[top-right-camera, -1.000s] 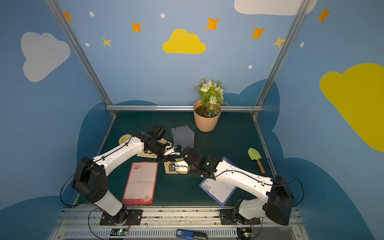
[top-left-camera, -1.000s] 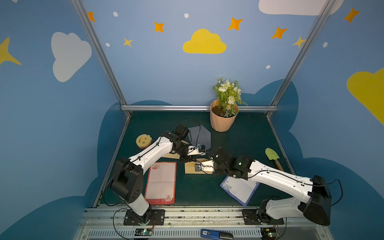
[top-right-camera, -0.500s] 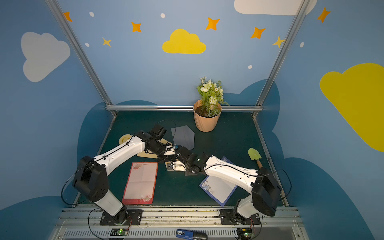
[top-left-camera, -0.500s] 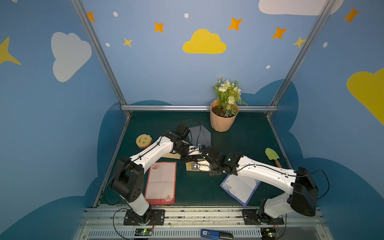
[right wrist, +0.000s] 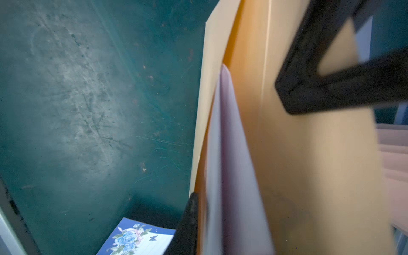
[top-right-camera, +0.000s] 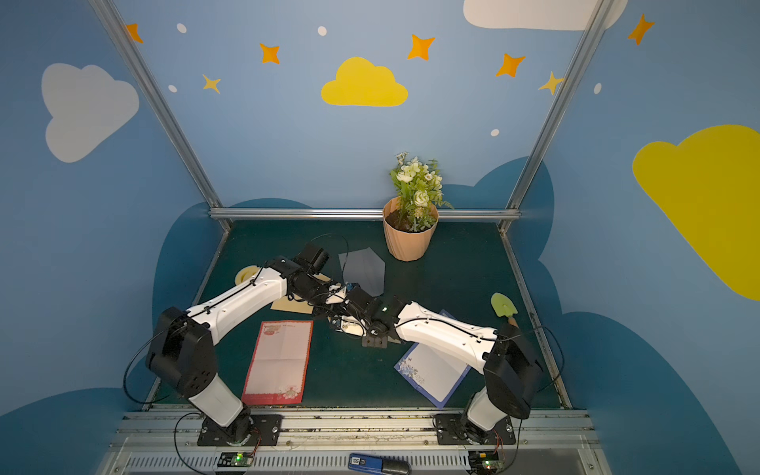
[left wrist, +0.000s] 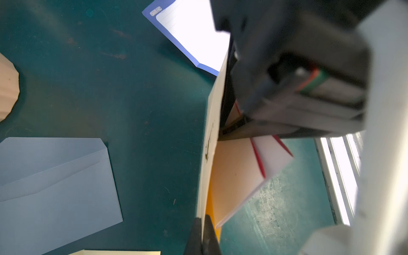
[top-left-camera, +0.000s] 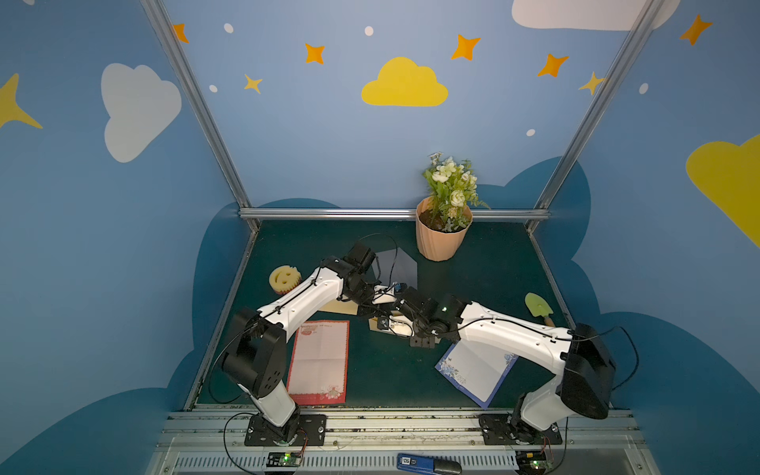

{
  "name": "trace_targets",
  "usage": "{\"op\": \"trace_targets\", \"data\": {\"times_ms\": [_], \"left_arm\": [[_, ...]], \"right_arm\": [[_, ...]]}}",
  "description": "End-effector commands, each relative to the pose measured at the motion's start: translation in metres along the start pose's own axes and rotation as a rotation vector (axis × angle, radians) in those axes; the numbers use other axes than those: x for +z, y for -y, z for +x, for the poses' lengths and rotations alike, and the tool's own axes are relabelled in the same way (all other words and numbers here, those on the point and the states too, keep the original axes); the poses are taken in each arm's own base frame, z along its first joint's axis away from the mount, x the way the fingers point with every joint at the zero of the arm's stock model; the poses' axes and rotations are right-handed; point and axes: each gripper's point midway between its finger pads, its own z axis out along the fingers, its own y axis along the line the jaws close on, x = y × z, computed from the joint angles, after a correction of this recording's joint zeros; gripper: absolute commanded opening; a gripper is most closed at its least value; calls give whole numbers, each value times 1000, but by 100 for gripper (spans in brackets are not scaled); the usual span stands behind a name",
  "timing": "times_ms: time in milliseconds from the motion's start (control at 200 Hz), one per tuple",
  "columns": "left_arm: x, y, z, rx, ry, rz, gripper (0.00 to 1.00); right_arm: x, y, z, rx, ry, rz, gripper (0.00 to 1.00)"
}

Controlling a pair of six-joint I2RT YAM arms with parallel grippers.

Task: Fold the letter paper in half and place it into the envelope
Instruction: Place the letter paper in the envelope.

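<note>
Nearest my bases, two spare sheets lie flat on the green mat (top-left-camera: 390,382): a red-bordered letter sheet (top-left-camera: 318,362) on my left and a blue floral letter sheet (top-left-camera: 473,372) partly under my right arm. Just beyond them my grippers meet at the tan envelope (left wrist: 234,176). My left gripper (left wrist: 202,234) is pinched fully together on the envelope's cream flap, holding the mouth open. The folded letter paper (left wrist: 272,159), white with a red edge, lies partly in that mouth with one corner sticking out. My right gripper (top-left-camera: 388,323) is at the paper, but its wrist view is smeared (only one finger (right wrist: 188,220) shows); the gripper stands slightly open, but I cannot tell whether it grips the sheet. I judge the insertion about half done. Released this shallow, the fold could spring apart or slide out. A skewed push could jam the corner and buckle the paper, and a hard one could drag the flap from my pinch. Farther back sit a grey-blue envelope (top-left-camera: 397,267), a smiley sponge (top-left-camera: 284,279), a green trowel (top-left-camera: 536,306) and a flower pot (top-left-camera: 442,242).
</note>
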Motion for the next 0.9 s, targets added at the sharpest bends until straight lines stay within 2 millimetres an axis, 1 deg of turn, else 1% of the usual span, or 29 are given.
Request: {"op": "trace_targets", "data": {"times_ms": [0, 145, 350, 431, 456, 576, 771, 896], "left_arm": [[4, 12, 1, -25, -2, 63, 3], [4, 12, 1, -28, -2, 64, 3], [4, 11, 0, -35, -1, 67, 3], [4, 12, 0, -36, 1, 69, 4], [4, 12, 0, -36, 1, 70, 3], [3, 12, -2, -37, 6, 71, 3], [1, 13, -4, -38, 13, 72, 3], [0, 13, -6, -37, 18, 71, 3]], "right_arm": [[-25, 16, -8, 190, 117, 22, 24], [-34, 15, -8, 255, 173, 0, 26], [-39, 9, -12, 304, 229, -36, 22], [-37, 10, -13, 305, 236, -35, 20], [-37, 10, -14, 338, 239, -37, 19], [-35, 13, -16, 363, 246, -29, 17], [-27, 16, -18, 405, 236, -20, 12], [-22, 18, -18, 431, 229, -8, 11]]}}
